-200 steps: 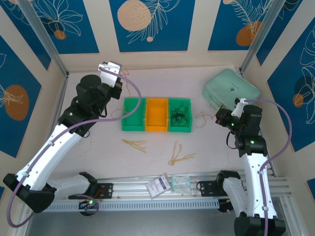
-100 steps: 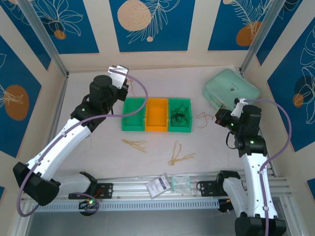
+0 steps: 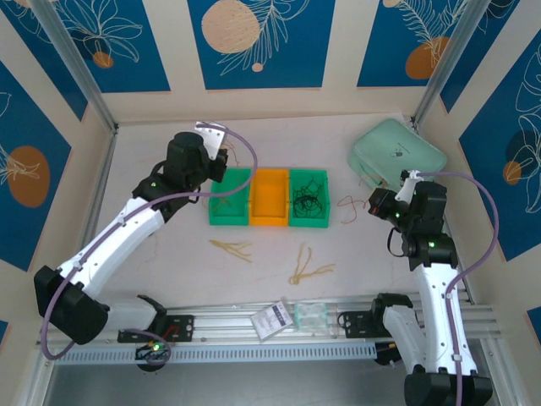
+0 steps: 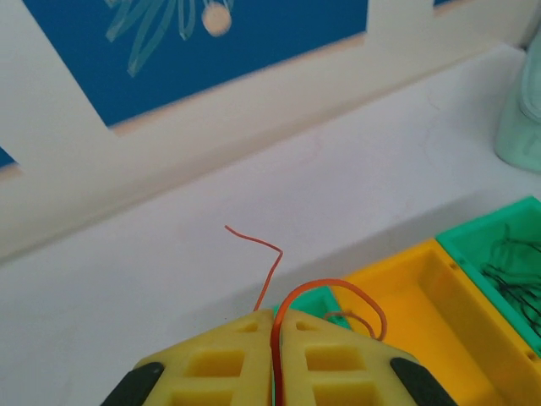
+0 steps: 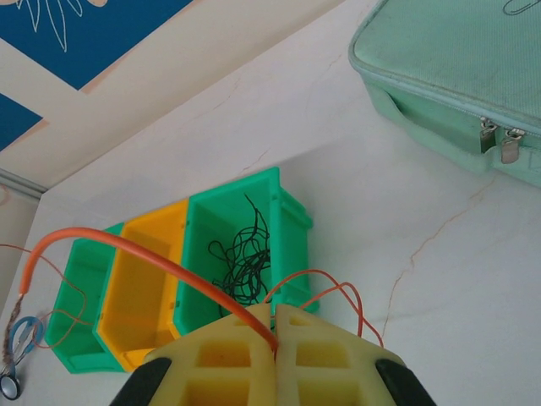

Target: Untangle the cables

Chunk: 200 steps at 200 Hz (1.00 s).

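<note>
Held a red cable (image 4: 277, 258) pinched between the shut fingers of the left gripper (image 4: 276, 317), long axis running up and forward past the fingertips. Found the left green bin (image 3: 228, 222) just below and ahead of those fingertips, the orange bin (image 4: 406, 296) off to the right. Judged the left arm much the nearer for a drop there. Clenched a second red cable (image 5: 127, 247) in the right gripper (image 5: 275, 311), arching leftward, with dark cables (image 5: 241, 269) lying in the right green bin (image 5: 287, 203) ahead.

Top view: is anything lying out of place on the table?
Yes: two pale yellow cable bunches lie loose on the table in front of the bins, outside any compartment.
</note>
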Each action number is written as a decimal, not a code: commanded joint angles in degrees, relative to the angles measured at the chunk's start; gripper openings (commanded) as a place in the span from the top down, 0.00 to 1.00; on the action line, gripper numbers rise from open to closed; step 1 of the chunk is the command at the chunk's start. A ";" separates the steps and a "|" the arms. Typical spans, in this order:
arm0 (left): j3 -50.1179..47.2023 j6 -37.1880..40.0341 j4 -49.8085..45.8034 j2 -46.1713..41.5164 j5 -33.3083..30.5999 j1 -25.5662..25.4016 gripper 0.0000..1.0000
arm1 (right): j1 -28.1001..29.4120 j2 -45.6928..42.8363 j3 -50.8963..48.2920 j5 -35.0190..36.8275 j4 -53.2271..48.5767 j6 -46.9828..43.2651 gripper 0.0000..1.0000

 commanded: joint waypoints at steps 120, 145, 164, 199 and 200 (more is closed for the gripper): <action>-7.37 -17.35 -8.81 10.00 17.96 6.59 0.90 | 8.94 0.58 0.95 -0.63 -3.96 -0.84 1.00; -6.15 -17.28 -8.89 14.47 17.61 6.68 0.91 | 11.59 0.55 3.02 0.37 -5.89 -1.54 1.00; -4.99 -17.29 -8.53 17.64 16.94 6.78 0.90 | 13.45 0.54 4.81 1.47 -7.37 -2.23 1.00; -4.20 -18.16 -5.14 21.22 17.07 7.36 0.82 | 16.50 0.28 7.39 3.23 -9.92 -2.96 1.00; -4.18 -18.18 -5.08 21.28 17.10 7.37 0.81 | 16.57 0.28 7.47 3.28 -10.05 -2.96 1.00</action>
